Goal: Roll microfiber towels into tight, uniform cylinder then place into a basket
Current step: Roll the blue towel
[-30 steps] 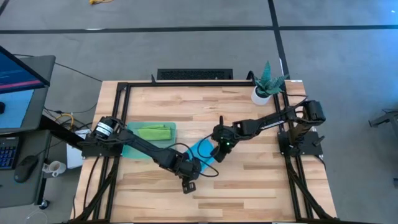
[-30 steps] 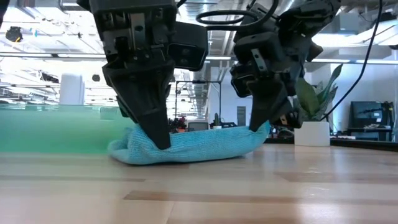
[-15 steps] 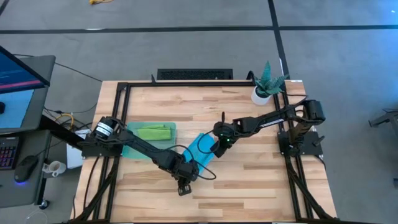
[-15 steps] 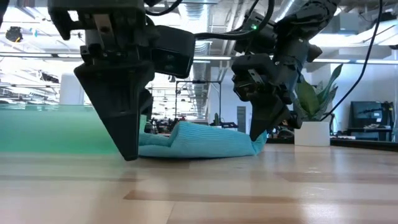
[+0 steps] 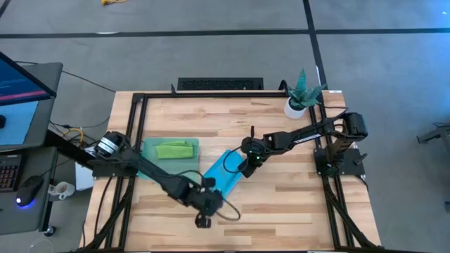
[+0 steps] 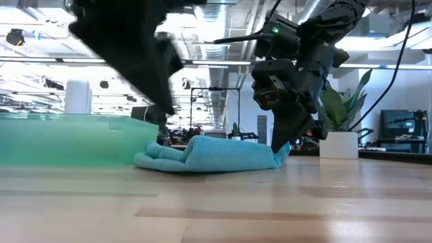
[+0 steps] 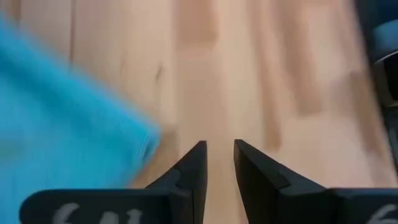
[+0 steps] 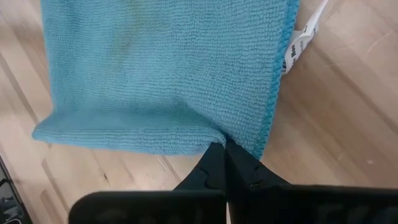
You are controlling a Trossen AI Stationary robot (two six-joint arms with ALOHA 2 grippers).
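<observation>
The blue towel (image 5: pixel 221 172) lies partly unfolded mid-table; a second ago it was under both grippers. The left gripper (image 7: pixel 217 163) has let go and lifted, jaws slightly apart on nothing. The right gripper (image 8: pixel 224 157) stays pinched shut on the towel's edge. The basket (image 5: pixel 146 149) holds the green towel (image 5: pixel 174 150). Bare wood lies to the right.

Sky blue towel (image 5: pixel 223 173), lime green towel (image 5: pixel 172 150) in a see-through teal basket (image 5: pixel 145 166), pale striped wood table (image 5: pixel 281 204), black arms.
</observation>
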